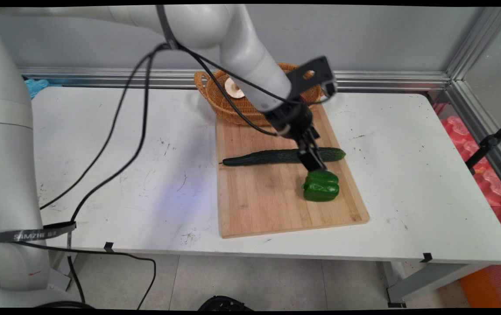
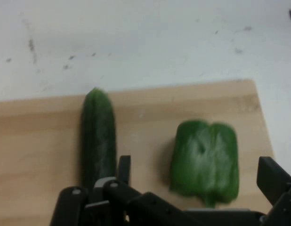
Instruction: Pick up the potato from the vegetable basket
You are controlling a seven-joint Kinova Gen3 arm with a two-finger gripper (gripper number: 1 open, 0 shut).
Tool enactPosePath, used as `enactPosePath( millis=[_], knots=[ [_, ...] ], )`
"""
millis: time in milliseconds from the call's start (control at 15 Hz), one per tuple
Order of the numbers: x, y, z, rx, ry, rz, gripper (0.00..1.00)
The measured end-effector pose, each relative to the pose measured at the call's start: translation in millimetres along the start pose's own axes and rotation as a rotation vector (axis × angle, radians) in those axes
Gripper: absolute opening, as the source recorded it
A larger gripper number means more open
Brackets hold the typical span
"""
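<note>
we've got the gripper [image 1: 316,168] hanging well above the cutting board near the green pepper [image 1: 321,186]; jaws spread apart but not around it; cucumber [image 1: 276,156] lies just behind, basket [image 1: 226,103] further back

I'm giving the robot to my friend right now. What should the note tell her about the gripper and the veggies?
Gripper: open, well above the cutting board, not yet around the green pepper. It holds nothing.
Green pepper: lying on the board's right side, near the front.
Cucumber: lying across the board, just behind the pepper and apart from it.
Wicker basket: on the table at the board's far end, with a round pale thing inside, partly hidden by the arm.
Done: nothing has been lifted; both vegetables rest on the board.
Left: the pepper is not yet gripped.
</note>
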Motion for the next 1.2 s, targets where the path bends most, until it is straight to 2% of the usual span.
enactPosePath(
  millis=[733,1200],
  knots=[
    [-71,-58,-83,0.067,-0.203,0.042,1.00],
    [-93,-91,-112,0.127,-0.270,0.048,1.00]
  ],
)
